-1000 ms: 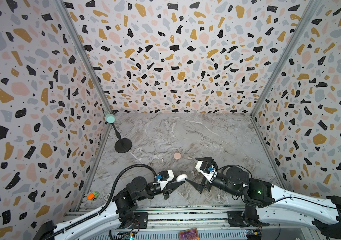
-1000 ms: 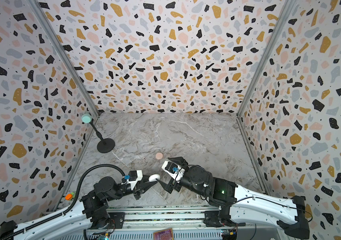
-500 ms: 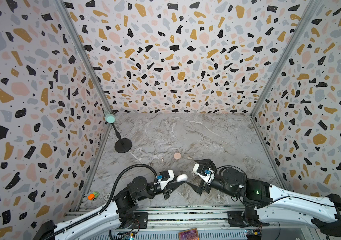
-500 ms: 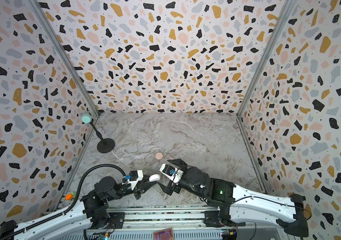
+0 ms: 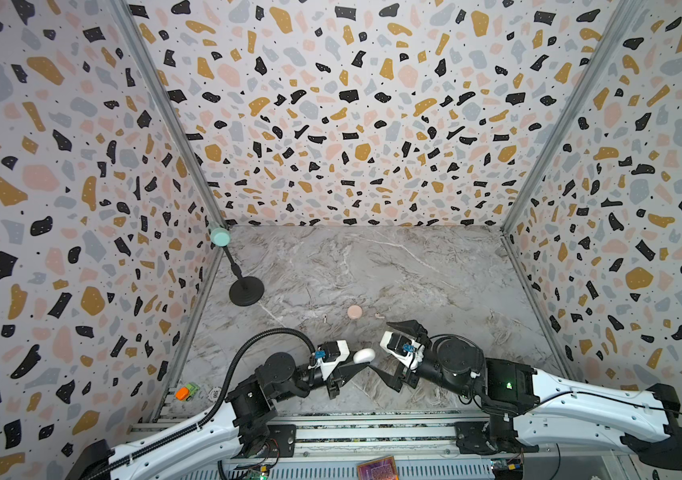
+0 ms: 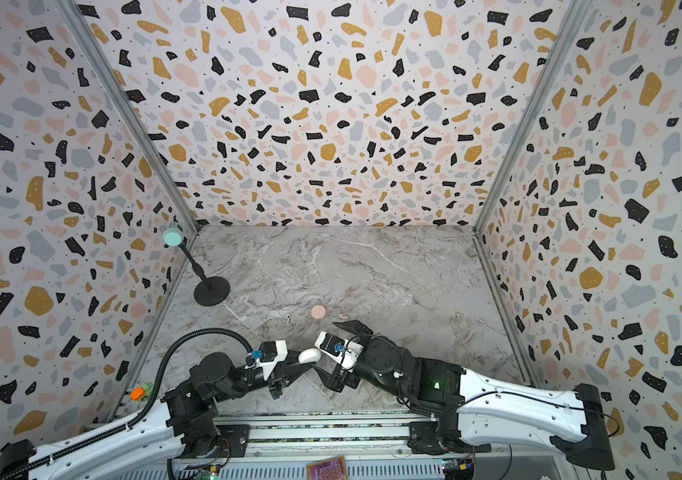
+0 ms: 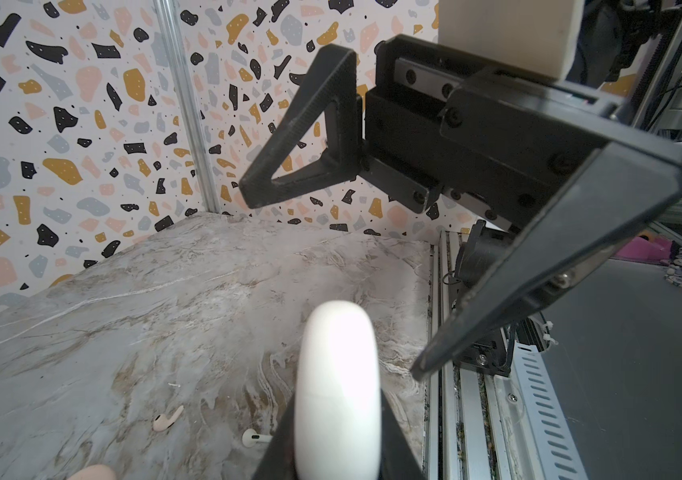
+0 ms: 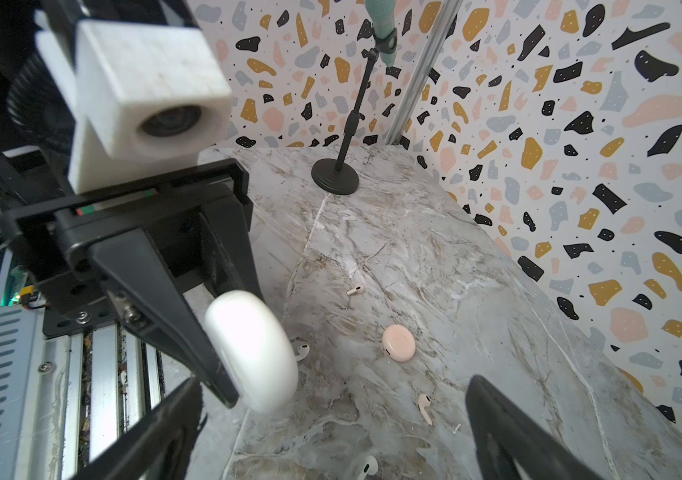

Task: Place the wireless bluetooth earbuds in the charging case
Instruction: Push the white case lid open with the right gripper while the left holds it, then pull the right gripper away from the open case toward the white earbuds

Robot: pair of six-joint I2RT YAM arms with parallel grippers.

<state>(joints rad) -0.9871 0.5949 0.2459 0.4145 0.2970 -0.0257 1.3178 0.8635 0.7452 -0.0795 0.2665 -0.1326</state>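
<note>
My left gripper is shut on a white round charging case, holding it on edge well above the table near the front; the case fills the left wrist view. My right gripper is open close to the right of the case, its fingers empty. In the right wrist view the wireless bluetooth earbuds lie loose on the marble: a white one behind the case, a second white one, a pink one and a further pink one. A shut pink charging case lies among them.
A black microphone stand with a mint head stands at the back left by the wall. Terrazzo-patterned walls enclose the marble table on three sides. A metal rail runs along the front edge in front of both grippers.
My right gripper has drifted a little to the left, closer to the white case, still open. The left gripper and its case have stayed in place.
</note>
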